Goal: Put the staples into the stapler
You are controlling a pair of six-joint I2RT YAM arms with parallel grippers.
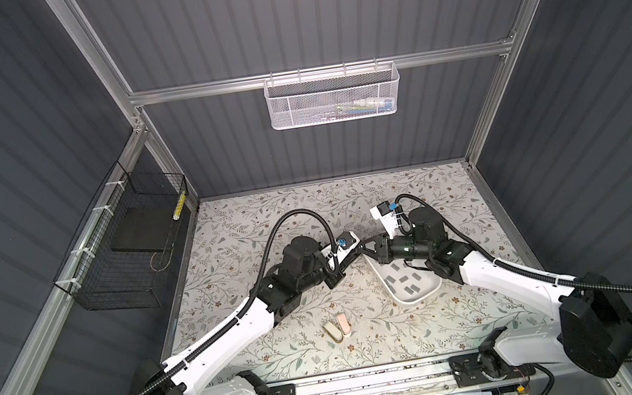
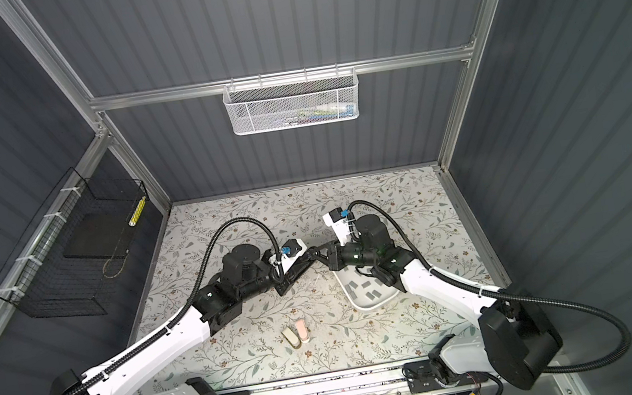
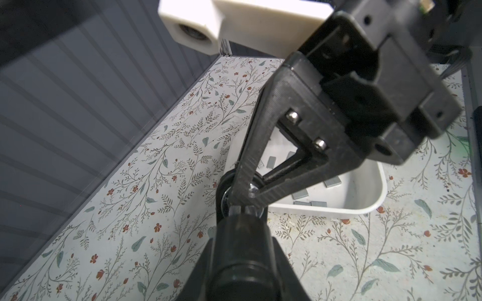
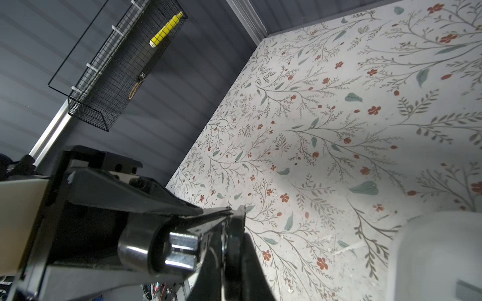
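Where grey ribbed walls (image 1: 302, 20) enclose the floral tabletop (image 1: 267, 222), left gripper (image 1: 354, 252) clamps a black stapler (image 4: 146, 250); right gripper (image 3: 243, 208) clenched at its tip; staples (image 1: 411, 289) in white tray (image 3: 365, 187).

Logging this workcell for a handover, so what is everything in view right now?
tray: one, white, table right of centre
staples: several, grey, in the tray
small staplers: two, beige and pink, table front centre
black stapler: one, black, in the left tool
mesh basket: one, white, back rail
wire basket: one, black, left wall
left tool: one, black, shut on the black stapler
right tool: one, black, shut, tip meeting the left tool's
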